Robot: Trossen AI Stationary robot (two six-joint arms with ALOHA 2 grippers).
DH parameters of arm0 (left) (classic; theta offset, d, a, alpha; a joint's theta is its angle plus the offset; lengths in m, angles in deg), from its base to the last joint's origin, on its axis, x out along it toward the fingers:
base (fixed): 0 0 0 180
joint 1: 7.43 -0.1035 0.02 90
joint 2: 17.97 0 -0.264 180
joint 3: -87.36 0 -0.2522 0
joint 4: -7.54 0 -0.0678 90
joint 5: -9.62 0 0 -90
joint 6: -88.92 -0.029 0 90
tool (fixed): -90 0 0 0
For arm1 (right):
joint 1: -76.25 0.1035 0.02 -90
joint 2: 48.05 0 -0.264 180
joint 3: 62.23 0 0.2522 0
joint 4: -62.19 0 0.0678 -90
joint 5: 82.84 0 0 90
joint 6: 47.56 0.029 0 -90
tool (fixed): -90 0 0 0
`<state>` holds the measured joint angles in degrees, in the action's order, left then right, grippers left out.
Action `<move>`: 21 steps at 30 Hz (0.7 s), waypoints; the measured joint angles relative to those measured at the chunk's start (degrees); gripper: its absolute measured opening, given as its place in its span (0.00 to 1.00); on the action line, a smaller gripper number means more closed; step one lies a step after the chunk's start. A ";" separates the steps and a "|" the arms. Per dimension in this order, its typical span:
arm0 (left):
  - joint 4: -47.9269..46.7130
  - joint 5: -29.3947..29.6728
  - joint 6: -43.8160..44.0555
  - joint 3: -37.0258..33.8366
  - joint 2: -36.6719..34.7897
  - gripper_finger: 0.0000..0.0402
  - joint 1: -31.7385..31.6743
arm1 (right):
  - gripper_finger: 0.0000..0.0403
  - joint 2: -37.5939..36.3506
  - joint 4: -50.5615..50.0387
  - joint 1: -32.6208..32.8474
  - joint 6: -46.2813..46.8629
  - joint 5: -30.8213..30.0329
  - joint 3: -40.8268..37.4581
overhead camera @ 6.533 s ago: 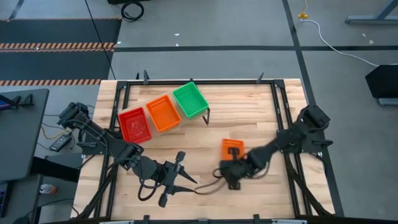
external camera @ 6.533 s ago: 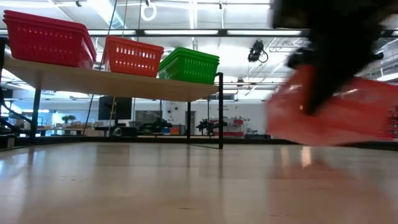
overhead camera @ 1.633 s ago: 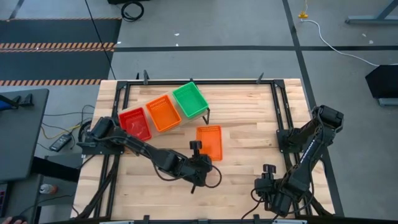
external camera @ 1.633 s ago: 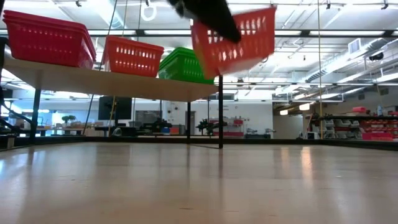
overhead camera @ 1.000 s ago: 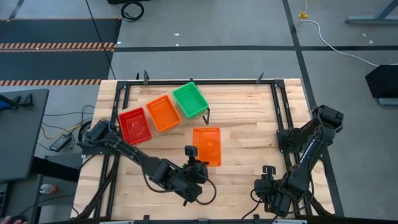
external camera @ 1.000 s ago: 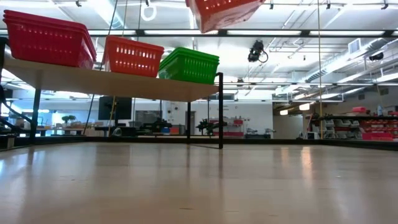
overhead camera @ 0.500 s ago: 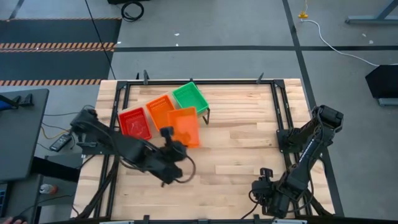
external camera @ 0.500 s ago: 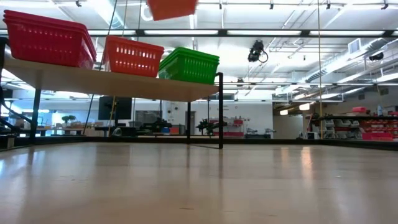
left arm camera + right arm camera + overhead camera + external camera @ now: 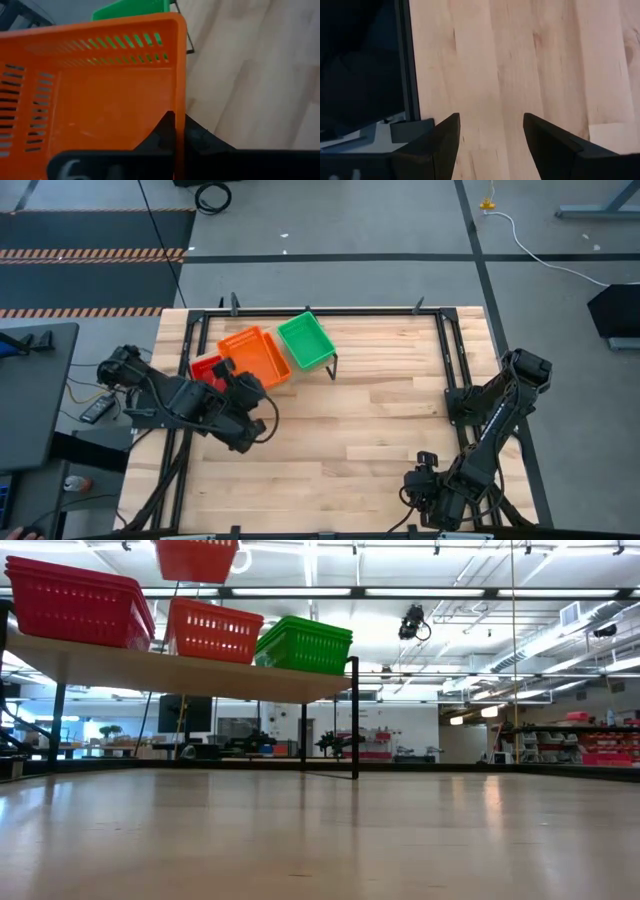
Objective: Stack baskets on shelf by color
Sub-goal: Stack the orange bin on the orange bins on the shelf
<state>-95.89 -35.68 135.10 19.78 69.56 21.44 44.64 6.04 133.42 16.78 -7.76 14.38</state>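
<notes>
Orange basket (image 9: 255, 356) in the left gripper (image 9: 174, 131) hangs in the air right above the orange stack (image 9: 212, 632) in the middle of the shelf (image 9: 180, 673); in the low view a clear gap shows between its base and that stack, so it is not yet set down; I judge it is held there to be lowered onto its own colour. The gripper's fingers are closed on the basket's rim at one side wall, which leaves the underside free to nest; seen from above, the left arm lies at about seven o'clock from the basket. It is a shallow rectangular tray of bright orange plastic with rows of slots in its walls and a plain floor; it hangs roughly level. The red baskets (image 9: 76, 605) lie at nine o'clock from the orange ones in the low view, the green baskets (image 9: 304, 644) at three o'clock. The right gripper (image 9: 490, 132) waits with fingers spread and empty, over the table's near right corner.
</notes>
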 joint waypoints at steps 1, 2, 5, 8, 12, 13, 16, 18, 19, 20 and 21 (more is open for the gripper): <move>0.44 0.05 -0.49 -0.11 0.00 0.01 -0.79 | 0.56 0.00 0.05 0.00 -0.01 0.00 0.00; 0.81 -0.02 -0.53 -0.12 0.08 0.01 -1.46 | 0.56 0.00 0.22 0.00 0.00 0.00 0.00; 0.09 -1.39 1.69 -0.12 0.61 0.01 -5.06 | 0.55 0.00 0.37 0.00 0.00 -0.02 0.00; 0.08 -4.98 2.31 -0.15 1.30 0.01 -8.68 | 0.55 0.00 0.37 0.00 -0.01 -0.02 0.00; 1.25 -5.37 -0.53 -0.16 1.79 0.02 -11.25 | 0.55 0.00 0.47 0.00 -0.01 -0.07 0.00; 2.10 -5.66 -1.97 -0.16 2.03 0.02 -11.65 | 0.55 0.00 0.44 0.00 0.00 -0.07 0.00; 5.15 -8.86 -6.39 -1.50 2.71 0.02 -12.40 | 0.55 0.00 0.63 0.02 -0.02 -0.09 0.00; 6.44 -11.08 -7.75 -3.57 2.98 0.02 -12.69 | 0.55 0.00 0.84 0.00 0.00 -0.05 0.00; 6.44 -11.53 -7.89 -4.82 3.02 0.02 -12.81 | 0.55 0.00 1.14 0.00 0.00 -0.04 0.00; 6.49 -11.73 -7.93 -6.12 2.98 0.02 -13.14 | 0.55 0.00 1.27 0.01 0.00 0.00 0.01; 6.72 -11.74 -7.91 -7.36 2.91 0.02 -13.46 | 0.55 0.00 1.28 0.02 0.00 0.00 0.02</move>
<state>-89.17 -47.41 127.19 12.42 72.47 7.98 44.64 7.32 133.43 16.78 -7.76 14.40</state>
